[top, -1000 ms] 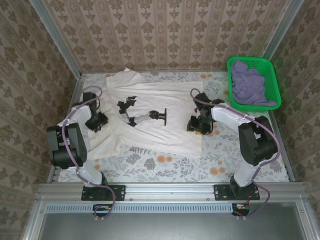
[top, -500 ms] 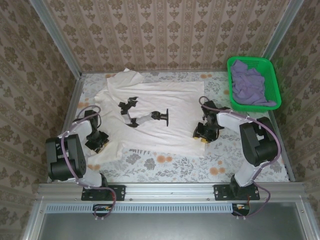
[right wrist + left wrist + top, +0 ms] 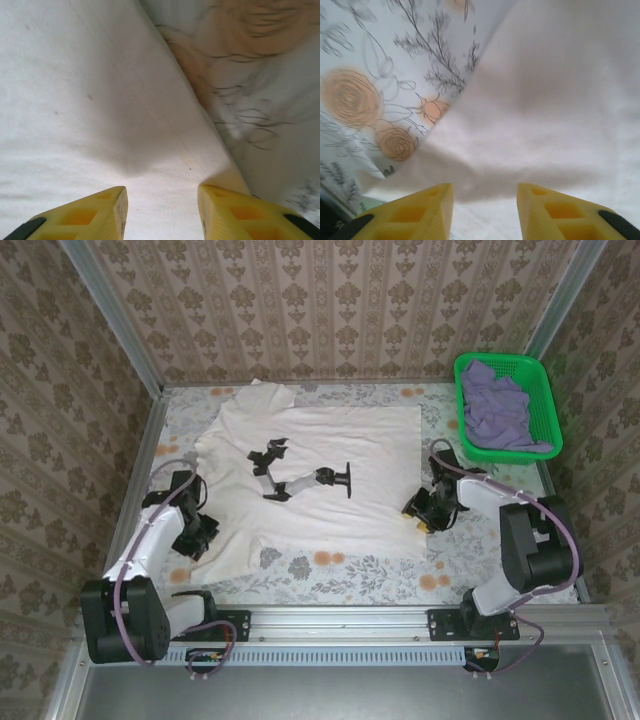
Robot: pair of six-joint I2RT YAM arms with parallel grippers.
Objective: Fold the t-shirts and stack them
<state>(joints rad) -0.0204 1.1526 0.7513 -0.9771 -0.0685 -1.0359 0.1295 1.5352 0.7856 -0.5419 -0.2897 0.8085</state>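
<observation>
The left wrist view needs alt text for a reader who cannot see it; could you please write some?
The left hand's yellow fingers, held apart, frame a cream-white t-shirt whose edge runs diagonally across a floral tablecloth.

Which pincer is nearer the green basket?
Right. The right pincer is at the right edge of the white shirt, below-left of the basket; the left pincer at its left edge.

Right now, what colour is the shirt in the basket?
The shirt is lavender-purple; top external view shows it best.
</observation>
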